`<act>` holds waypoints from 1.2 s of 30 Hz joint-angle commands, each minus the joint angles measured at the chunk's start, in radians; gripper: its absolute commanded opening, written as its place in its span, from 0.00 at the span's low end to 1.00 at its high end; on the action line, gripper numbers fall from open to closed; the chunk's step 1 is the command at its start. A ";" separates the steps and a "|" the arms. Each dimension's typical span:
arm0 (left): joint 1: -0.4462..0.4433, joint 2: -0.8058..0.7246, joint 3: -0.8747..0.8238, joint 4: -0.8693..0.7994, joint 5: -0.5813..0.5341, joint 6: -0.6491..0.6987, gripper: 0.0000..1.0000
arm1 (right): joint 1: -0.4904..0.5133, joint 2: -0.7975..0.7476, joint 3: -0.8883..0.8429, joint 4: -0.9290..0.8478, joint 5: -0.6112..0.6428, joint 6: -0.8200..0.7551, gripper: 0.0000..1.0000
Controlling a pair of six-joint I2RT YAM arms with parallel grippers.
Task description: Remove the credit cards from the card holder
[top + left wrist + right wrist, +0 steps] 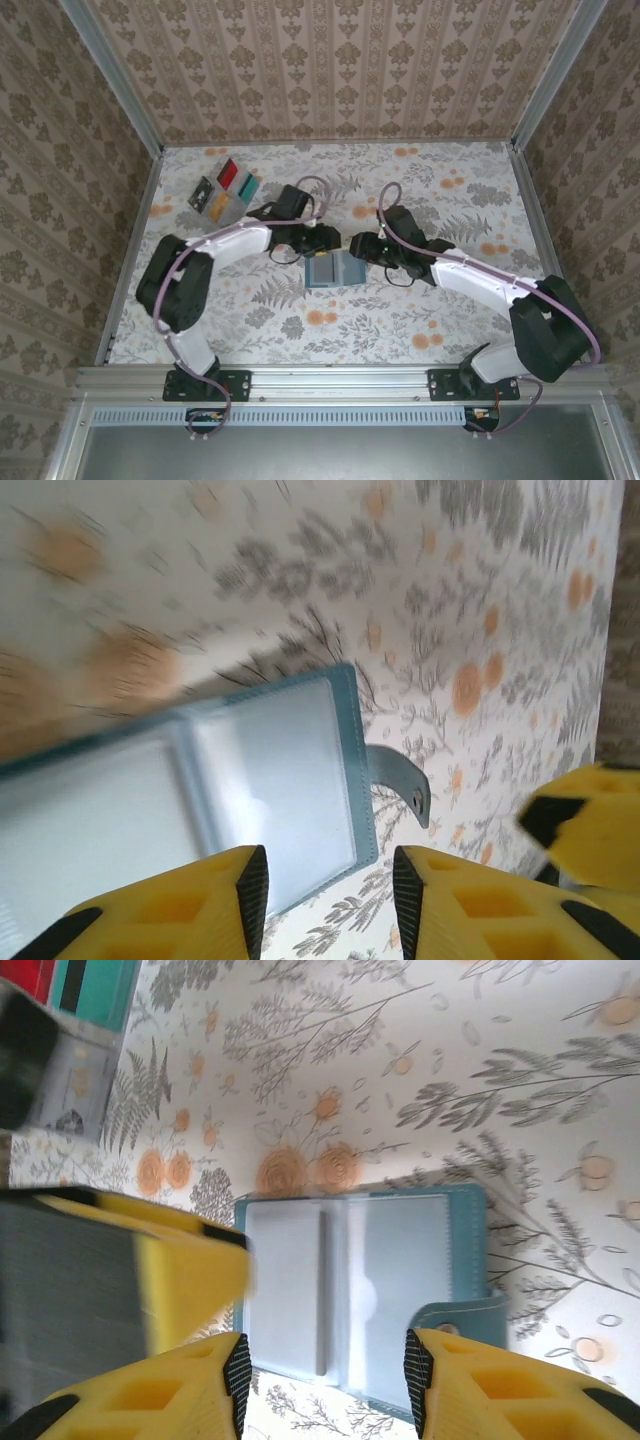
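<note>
Well off to the left of the card holder (333, 270), and farther back, the credit cards (228, 173) lie in a loose cluster on the counter (470, 200). There is a red card, a teal card (248, 185), a black card (202, 192), a yellow-orange card (220, 207) and a pale grey card (238, 204), none touching the holder. My right wrist view catches the red card (25, 975), teal card (100, 985) and pale grey card (70, 1080), up and to the left of the holder.

From above, my left jaws sit at the holder's far left corner. They are spread. In my left wrist view the two yellow fingers (190, 905) stand apart with patterned counter showing in the gap, and a corner of the card holder (270, 780) runs under the left one. They pinch nothing. I cannot tell whether a fingertip rests on the cover.

The holder lies open and flat between my two sets of jaws, its grey-blue inside and clear pockets facing up. Its snap tab (400, 780) sticks out from one edge.

My right jaws sit at the holder's far right corner, also spread. Their yellow fingers (500, 1390) stand apart over the open card holder (360, 1280), one above its left page and the other just beside the snap tab (465, 1320). They grip nothing, and I cannot make out any contact. A blurred finger of my left jaws shows just left of the holder.
</note>
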 commanded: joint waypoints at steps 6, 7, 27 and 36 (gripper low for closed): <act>0.139 -0.165 -0.181 -0.078 -0.138 -0.014 0.44 | 0.118 0.195 0.208 -0.192 0.058 -0.062 0.48; 0.140 -0.177 -0.195 -0.077 -0.136 -0.017 0.45 | 0.126 0.229 0.233 -0.210 0.051 -0.061 0.49; 0.078 -0.120 -0.235 0.029 -0.016 -0.084 0.44 | 0.138 0.499 0.390 -0.378 0.095 -0.077 0.38; 0.044 -0.066 -0.187 0.016 -0.011 -0.075 0.42 | 0.124 0.501 0.355 -0.349 0.087 -0.069 0.29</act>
